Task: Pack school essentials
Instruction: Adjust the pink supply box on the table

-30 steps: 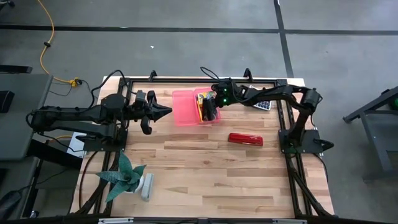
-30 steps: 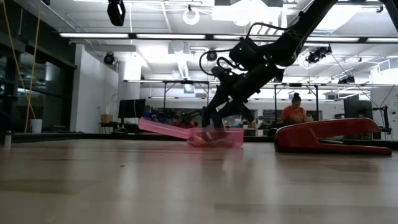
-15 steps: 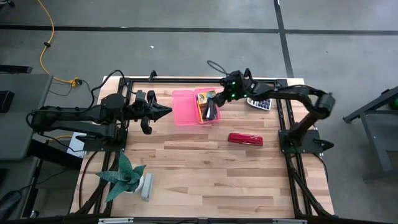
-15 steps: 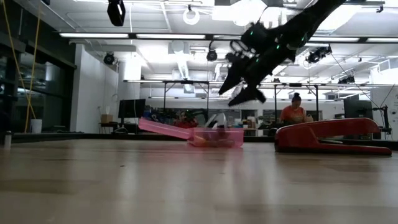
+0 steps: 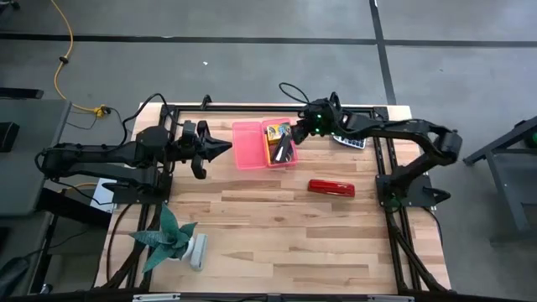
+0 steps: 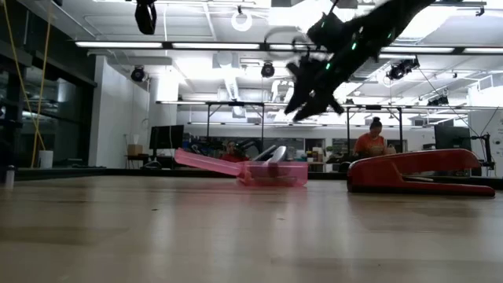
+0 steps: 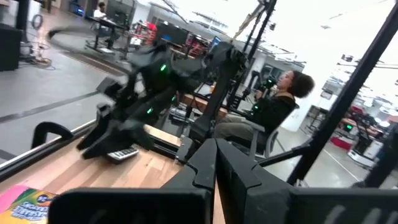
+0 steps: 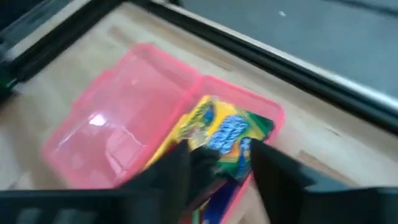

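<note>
An open pink plastic case [image 5: 252,144] lies on the table's far middle, lid flat toward the left, tray [image 5: 281,144] toward the right. The tray holds a yellow-green crayon box [image 8: 225,129] and other small stationery that is too small to tell apart. In the low view a pale piece [image 6: 275,153] sticks up from the tray. My right gripper [image 8: 217,158] hangs open and empty above the tray [image 6: 312,98]. My left gripper [image 5: 223,149] waits shut just left of the lid, holding nothing.
A red stapler [image 5: 331,187] lies near the table's right middle. A calculator [image 5: 352,141] sits by the far right corner. A green spiky plant [image 5: 166,239] stands at the near left. Bare wood stretches across the table's middle and near side. A person sits beyond the table [image 6: 372,141].
My right gripper has risen out of the pink case's tray, from down among the stationery to well above it, drawing slightly toward the far right. The case stays in place, but its contents have shifted. My left arm has kept still.
</note>
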Robot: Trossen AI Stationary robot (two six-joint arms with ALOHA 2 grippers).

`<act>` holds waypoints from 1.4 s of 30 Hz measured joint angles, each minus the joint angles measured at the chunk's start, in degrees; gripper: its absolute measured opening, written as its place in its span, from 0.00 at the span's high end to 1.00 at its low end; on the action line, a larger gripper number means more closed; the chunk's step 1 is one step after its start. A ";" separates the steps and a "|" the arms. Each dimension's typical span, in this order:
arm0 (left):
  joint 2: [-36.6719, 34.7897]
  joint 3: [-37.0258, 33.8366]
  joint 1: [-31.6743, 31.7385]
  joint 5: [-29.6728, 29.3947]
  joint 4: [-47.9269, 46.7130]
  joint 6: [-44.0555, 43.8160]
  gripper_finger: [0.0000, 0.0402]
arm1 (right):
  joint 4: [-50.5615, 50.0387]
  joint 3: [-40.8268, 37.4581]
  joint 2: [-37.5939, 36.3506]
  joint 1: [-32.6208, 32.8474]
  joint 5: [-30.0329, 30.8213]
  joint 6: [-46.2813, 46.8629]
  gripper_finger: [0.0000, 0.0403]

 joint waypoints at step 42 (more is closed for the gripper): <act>0.00 0.00 -0.02 -2.98 -0.43 -1.08 1.00 | 7.73 -0.01 12.31 3.47 -7.29 14.13 1.00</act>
